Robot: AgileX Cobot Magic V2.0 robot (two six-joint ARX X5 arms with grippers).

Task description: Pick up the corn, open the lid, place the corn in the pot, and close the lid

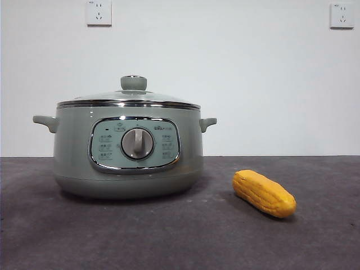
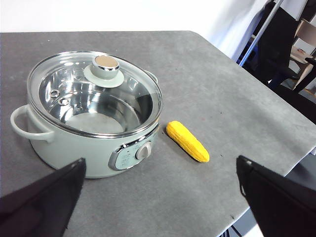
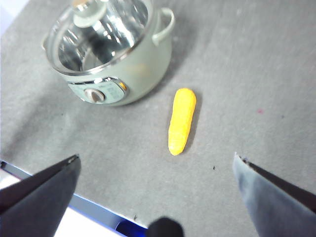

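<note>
The pot with its lid on is the one bulky obstacle on the grey worktop, blocking any low pass across its side. The corn lies just beside it, apart from it, with a bare strip between. Open surface surrounds the corn toward the front edge and the rounded corner. Both grippers hang above with jaws spread wide, well clear.

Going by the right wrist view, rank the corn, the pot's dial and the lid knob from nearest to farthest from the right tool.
1. The corn, lying on the table beside the pot, nearest the open right tool.
2. The dial, on the pot's front panel.
3. The lid knob, on top of the closed lid, farthest.
</note>
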